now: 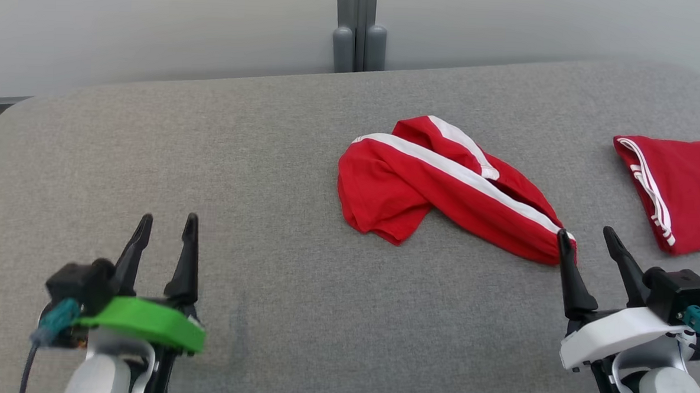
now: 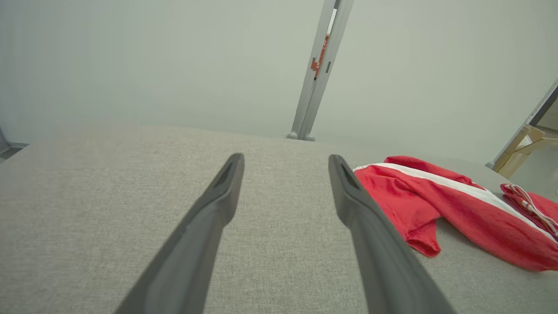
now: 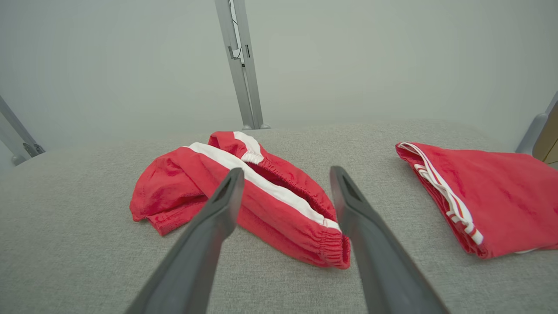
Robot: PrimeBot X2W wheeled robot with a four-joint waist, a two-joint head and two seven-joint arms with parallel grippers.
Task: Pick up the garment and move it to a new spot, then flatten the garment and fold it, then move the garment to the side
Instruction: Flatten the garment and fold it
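A crumpled red garment [image 1: 445, 186] with a white side stripe lies bunched on the grey fabric surface, right of centre. In the right wrist view the garment [image 3: 261, 198] spreads just ahead of the fingers, its elastic waistband end nearest. My right gripper [image 1: 587, 238] hovers open at the garment's near right end, empty. My left gripper [image 1: 167, 224] stands open and empty at the lower left, well away from the cloth. From the left wrist the garment [image 2: 440, 205] lies to the right of my left gripper [image 2: 285, 163].
A second red piece [image 1: 681, 190] with thin white stripes lies folded flat at the far right edge of the grey surface [image 1: 209, 172]. A grey post [image 1: 360, 28] rises behind the surface's back edge, against a pale wall.
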